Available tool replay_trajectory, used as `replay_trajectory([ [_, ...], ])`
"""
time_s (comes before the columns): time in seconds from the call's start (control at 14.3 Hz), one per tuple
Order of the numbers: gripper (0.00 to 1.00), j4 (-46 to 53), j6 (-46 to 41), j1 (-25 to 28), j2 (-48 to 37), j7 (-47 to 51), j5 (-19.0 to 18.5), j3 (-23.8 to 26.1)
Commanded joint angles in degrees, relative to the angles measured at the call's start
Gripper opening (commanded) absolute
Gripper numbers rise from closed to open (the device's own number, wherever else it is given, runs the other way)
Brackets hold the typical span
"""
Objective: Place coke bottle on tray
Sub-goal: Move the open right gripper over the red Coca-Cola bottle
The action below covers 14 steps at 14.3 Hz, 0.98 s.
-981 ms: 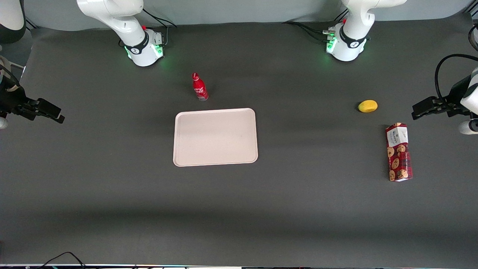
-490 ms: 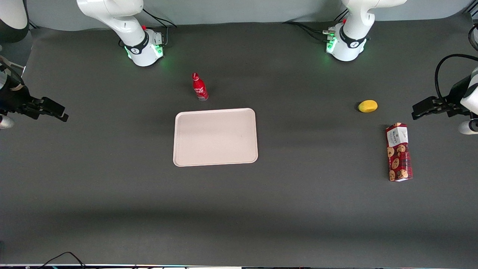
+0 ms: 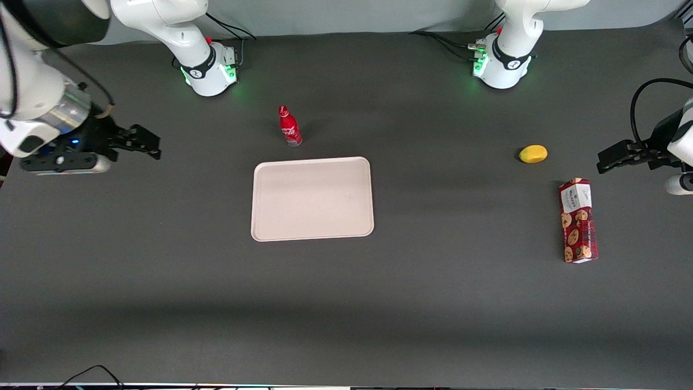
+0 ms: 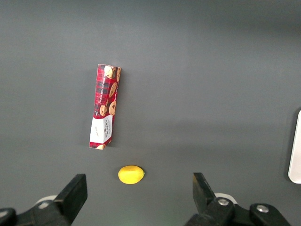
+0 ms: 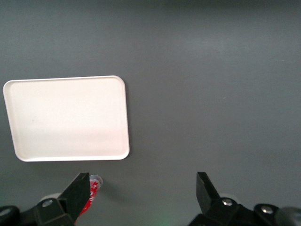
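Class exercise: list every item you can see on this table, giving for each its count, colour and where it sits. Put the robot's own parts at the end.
coke bottle: one, red with a red cap, standing upright on the table, close to the tray but not on it, farther from the front camera than the tray.
tray: one, pale pinkish-beige, flat on the middle of the table, nothing on it.
lemon: one, yellow, toward the parked arm's end of the table.
cookie box: one, red with a white end, lying flat beside the lemon, nearer to the front camera.
table: one, dark grey.
grippers: two, black, open and holding nothing, one above the table toward the working arm's end, well apart from the coke bottle, the other at the parked arm's end.
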Motion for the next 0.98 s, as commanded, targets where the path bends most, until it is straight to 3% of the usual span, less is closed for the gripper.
replay_trajectory([
  [0.0, 1.00, -3.6, -0.3, 0.0, -2.6, 7.4, 1.5, 5.3],
  [0.28, 1.00, -8.2, 1.0, 0.0, -5.1, 12.0, 6.0, 13.5],
  [0.56, 1.00, -24.8, 14.8, 1.5, -13.2, 12.0, 7.7, 21.1],
  [0.7, 1.00, -30.0, 17.5, 3.4, -15.6, 14.1, 8.6, 23.2],
  [0.91, 1.00, -37.1, 22.3, 3.4, -18.6, 18.3, 9.0, 31.1],
])
